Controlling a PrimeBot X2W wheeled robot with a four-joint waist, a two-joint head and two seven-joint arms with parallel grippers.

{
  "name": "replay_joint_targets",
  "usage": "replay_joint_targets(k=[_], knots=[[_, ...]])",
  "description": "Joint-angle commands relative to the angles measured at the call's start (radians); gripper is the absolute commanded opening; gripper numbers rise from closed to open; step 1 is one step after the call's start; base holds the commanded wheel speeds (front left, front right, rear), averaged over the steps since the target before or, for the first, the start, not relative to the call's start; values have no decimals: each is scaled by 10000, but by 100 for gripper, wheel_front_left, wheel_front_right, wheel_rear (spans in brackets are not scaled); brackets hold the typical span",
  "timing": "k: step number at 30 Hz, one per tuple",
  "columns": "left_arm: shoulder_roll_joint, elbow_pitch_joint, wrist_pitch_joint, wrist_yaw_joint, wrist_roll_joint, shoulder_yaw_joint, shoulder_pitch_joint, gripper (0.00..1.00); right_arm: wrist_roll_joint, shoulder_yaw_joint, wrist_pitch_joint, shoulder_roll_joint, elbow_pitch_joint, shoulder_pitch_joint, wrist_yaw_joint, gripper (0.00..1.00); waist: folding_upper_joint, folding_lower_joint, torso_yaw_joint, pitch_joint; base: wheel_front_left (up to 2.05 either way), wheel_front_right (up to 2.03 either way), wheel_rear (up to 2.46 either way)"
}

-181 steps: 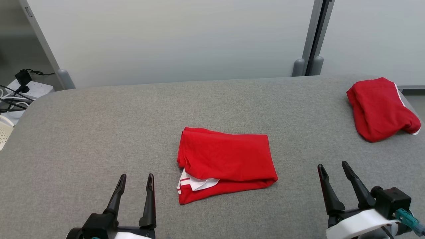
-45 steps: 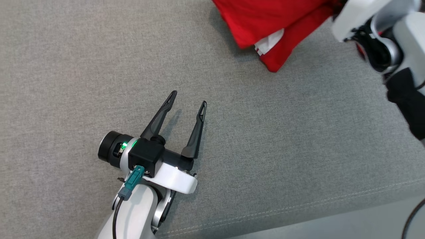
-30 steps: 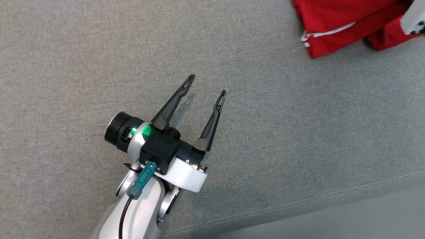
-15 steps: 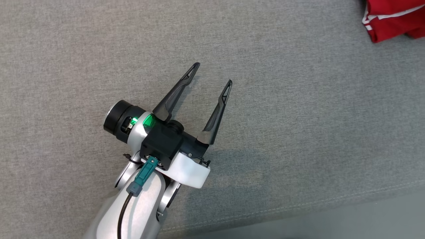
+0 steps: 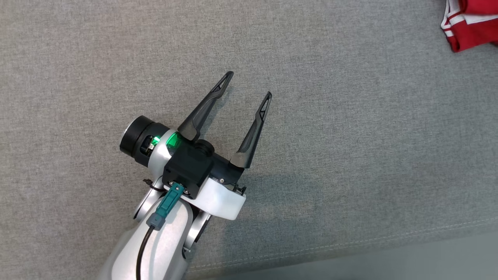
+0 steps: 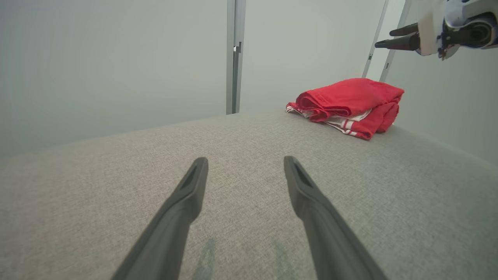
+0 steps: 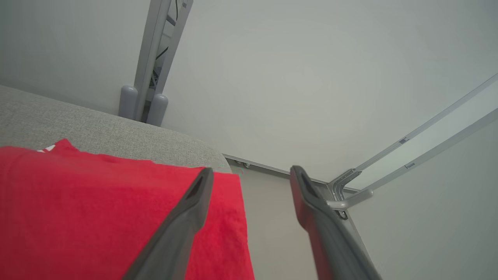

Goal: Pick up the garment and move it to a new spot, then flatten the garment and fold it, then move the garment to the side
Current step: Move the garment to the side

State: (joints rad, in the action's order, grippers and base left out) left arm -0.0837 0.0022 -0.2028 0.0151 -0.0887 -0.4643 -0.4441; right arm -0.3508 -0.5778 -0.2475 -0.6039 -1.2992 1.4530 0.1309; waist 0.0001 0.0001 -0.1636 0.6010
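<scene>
Plainly our right gripper [image 7: 252, 172], fingers spread and empty, hangs nearest above the red garment [image 6: 346, 101], which lies well off at two o'clock from our likewise open left gripper [image 5: 249, 84].

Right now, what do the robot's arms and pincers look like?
The left pincer has two long, dark, tapering fingers with small triangular cut-outs near the tips. They grow from a black boxy block on a white curved collar, beside a black cylinder and a green light. A teal plug with a dark cable runs down the glossy white forearm. The right pincer has matching dark fingers.
</scene>
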Motion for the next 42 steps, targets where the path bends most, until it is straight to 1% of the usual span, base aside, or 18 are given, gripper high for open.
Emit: replay_joint_targets(k=[1, 3, 5, 11, 12, 17, 23, 27, 29, 36, 42], knots=[[-72, -260, -19, 78, -5, 255, -182, 100, 289, 207, -126, -91, 87, -166, -2, 100, -1, -1, -29, -83, 0, 0, 0], [-53, -215, -77, 126, -97, 289, -123, 100, 687, 739, -135, 288, 110, -58, -2, 100, -1, -1, -47, -226, 0, 0, 0], [-6, -146, -139, 192, -277, 345, -38, 100, 1030, 1294, -138, 672, 434, -190, -2, 100, -1, -1, -35, -414, 0, 0, 0], [134, 88, -317, 467, -860, 571, 182, 100, 1644, 2854, -141, 1898, 1789, -1441, -2, 100, -1, -1, 156, -1076, 0, 0, 0], [134, 88, -317, 467, -860, 571, 182, 100, 1644, 2854, -141, 1898, 1789, -1441, -2, 100, -1, -1, 156, -1076, 0, 0, 0], [221, 313, -440, 866, -1398, 906, 471, 100, 2082, 3597, -142, 2895, 2768, -2614, -2, 100, -1, -1, 429, -1668, 0, 0, 0], [271, 509, -544, 1271, -1891, 1320, 899, 100, 2225, 3901, -142, 3799, 3802, -4094, -2, 100, -1, -1, 795, -2512, 0, 0, 0], [252, 698, -571, 1510, -2030, 1687, 1202, 100, 2259, 3960, -142, 4147, 4559, -5182, -2, 100, -1, -1, 984, -3132, 0, 0, 0], [231, 781, -578, 1549, -2098, 1875, 1330, 100, 2232, 4040, -142, 4299, 4940, -5754, -2, 100, -1, -1, 1058, -3447, 0, 0, 0], [182, 743, -587, 1391, -2091, 2349, 1934, 100, 2130, 4270, -143, 4710, 6513, -7719, -2, 100, -1, -1, 1143, -4543, 0, 0, 0], [195, 676, -588, 1286, -1901, 2736, 2690, 100, 1893, 4216, -143, 4863, 8185, -9452, -2, 100, -1, -1, 1030, -5390, 0, 0, 0]])
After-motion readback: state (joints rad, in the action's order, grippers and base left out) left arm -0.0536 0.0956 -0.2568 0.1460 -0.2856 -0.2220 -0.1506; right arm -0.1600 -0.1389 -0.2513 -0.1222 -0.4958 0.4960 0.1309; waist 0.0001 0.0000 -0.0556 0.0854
